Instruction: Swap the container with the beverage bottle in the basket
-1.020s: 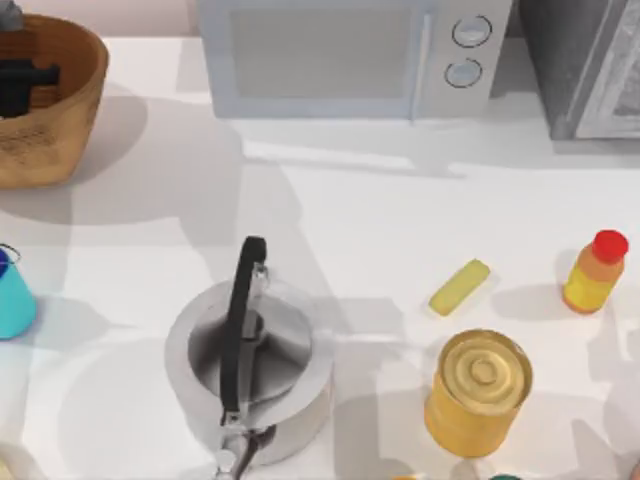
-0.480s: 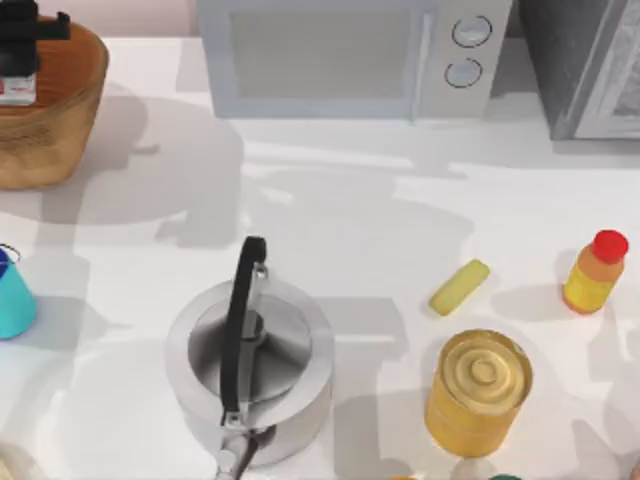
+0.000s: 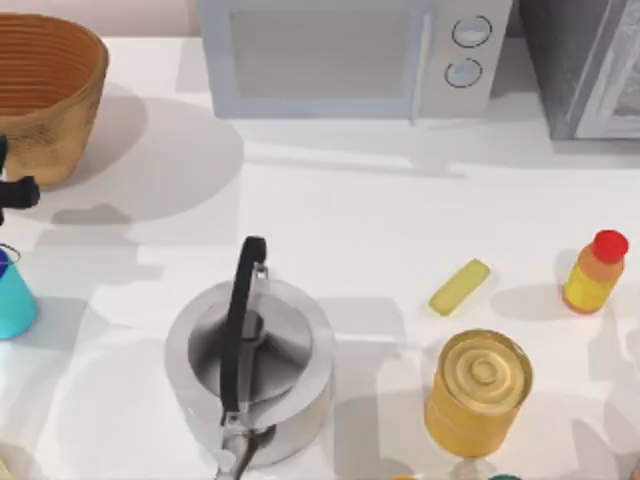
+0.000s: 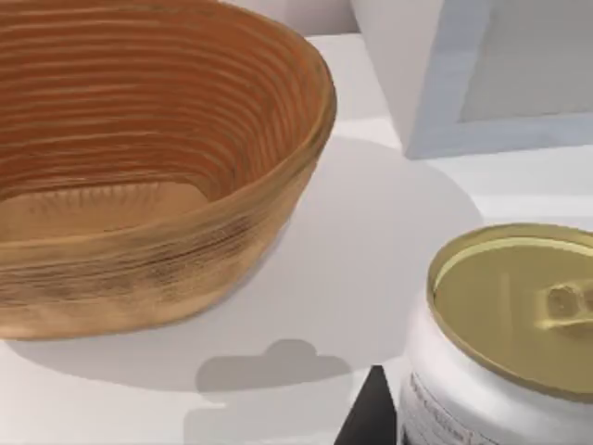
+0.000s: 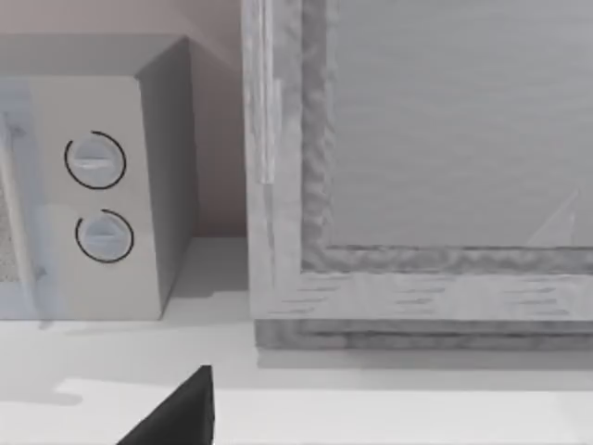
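left claw (image 3: 8,190): at the worktop's (image 3: 380,230) left edge, closed on the bottle (image 4: 505,343)
bottle: clear of the basket (image 3: 45,95), beside it
cup (image 3: 14,298): left edge, near the claw

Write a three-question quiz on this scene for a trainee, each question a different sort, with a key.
1. True or false: the basket has nothing inside it.
2. Multiple choice: in the left wrist view, what sits right beside the finger of the left gripper? A. the beverage bottle B. the yellow can C. the kettle
3. Short answer: at which edge of the table, by the top view, does the container stand?

Key: 1. True. 2. A. 3. The left edge.
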`<state>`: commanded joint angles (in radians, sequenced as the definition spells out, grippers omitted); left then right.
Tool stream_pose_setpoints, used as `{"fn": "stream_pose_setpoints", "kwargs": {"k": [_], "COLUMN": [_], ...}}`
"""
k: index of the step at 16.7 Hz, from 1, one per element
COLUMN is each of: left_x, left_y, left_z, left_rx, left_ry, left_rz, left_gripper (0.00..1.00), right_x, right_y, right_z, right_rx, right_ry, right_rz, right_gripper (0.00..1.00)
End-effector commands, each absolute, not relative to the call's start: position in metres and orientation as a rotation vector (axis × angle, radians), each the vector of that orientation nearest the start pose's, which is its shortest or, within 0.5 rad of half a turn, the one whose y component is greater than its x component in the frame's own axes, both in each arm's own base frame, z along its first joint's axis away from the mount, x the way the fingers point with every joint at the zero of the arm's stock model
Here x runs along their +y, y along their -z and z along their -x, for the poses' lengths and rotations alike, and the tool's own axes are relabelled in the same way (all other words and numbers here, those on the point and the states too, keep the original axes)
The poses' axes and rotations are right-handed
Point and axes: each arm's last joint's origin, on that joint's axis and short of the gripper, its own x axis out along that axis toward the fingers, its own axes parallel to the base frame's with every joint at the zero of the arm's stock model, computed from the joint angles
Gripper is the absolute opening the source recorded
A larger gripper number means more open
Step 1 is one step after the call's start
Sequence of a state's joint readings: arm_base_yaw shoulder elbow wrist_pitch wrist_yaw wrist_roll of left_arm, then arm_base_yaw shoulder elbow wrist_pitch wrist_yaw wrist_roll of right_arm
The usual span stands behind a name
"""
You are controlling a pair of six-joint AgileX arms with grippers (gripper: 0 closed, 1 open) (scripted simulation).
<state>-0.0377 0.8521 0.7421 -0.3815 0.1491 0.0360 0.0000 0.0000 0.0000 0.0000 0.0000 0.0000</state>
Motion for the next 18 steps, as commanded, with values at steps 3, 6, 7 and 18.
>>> {"fn": "stream_pose_setpoints", "kwargs": {"k": [3,6,7,18], "left_x": [-0.009,-0.006,-0.005,-0.002], "left_y": [-0.248,-0.208,-0.196,-0.160], "left_z": [-0.139,-0.114,-0.110,-0.106], "left_rx": [0.300,0.146,0.107,0.006], "left_ry": [0.147,0.089,0.070,0.004], "left_rz": [-0.007,-0.006,-0.005,-0.002], "left_gripper": [0.00,0.00,0.00,0.00], "right_x": [-0.001,-0.001,-0.001,-0.001], "right_y": [-0.160,-0.160,-0.160,-0.160], "right_z": [-0.106,-0.106,-0.106,-0.106], "right_rx": [0.000,0.000,0.000,0.000], "right_ry": [0.000,0.000,0.000,0.000], "right_rz": [0.000,0.000,0.000,0.000], "right_gripper": [1.00,1.00,1.00,1.00]}}
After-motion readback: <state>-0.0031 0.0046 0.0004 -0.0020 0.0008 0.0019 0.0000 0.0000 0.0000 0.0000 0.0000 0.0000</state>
